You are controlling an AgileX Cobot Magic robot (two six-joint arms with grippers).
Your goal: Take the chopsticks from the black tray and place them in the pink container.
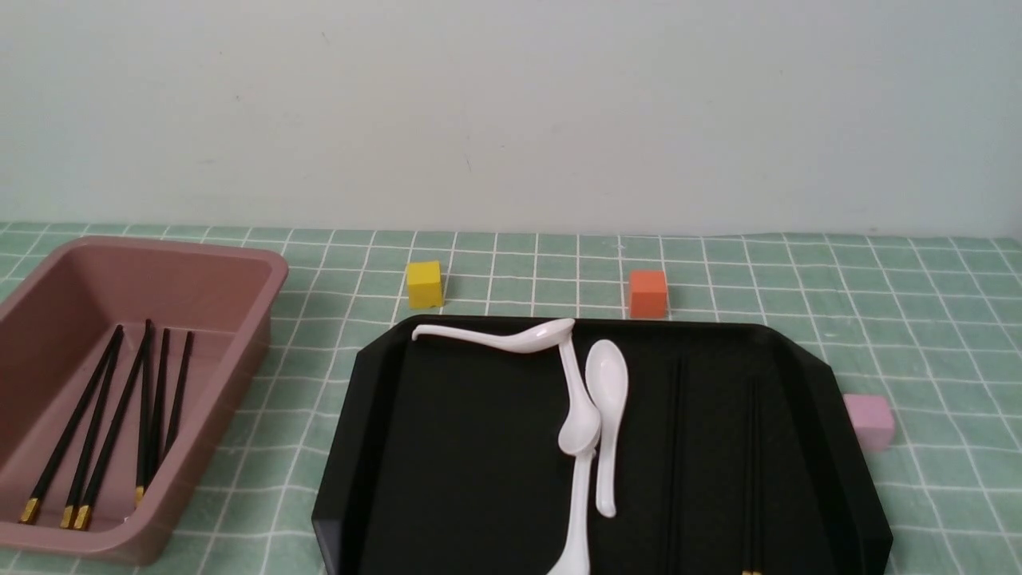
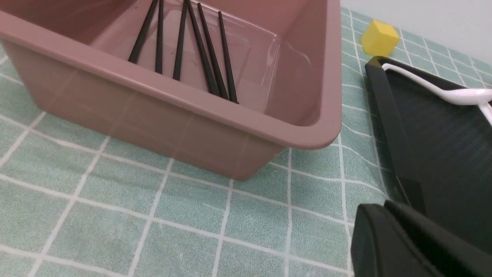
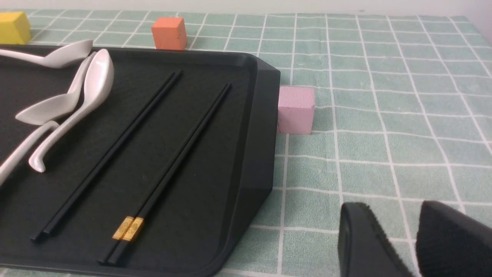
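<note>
While inside pink container (image 1: 275, 271), several chopsticks (image 1: 112, 423)

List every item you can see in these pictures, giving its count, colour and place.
pink container: one, dusty pink, table's left side
black tray: one, glossy black, centre
chopsticks in container: about six, black with gold ends
chopsticks on tray: four, black, tray's right part
spoons: four, white, mid-tray, overlapping
yellow cube: one, behind tray
orange cube: one, behind tray
pink cube: one, pale, by tray's right edge
tablecloth: one, green with white grid
left tool: black, looks closed, empty
right tool: black, empty
</note>
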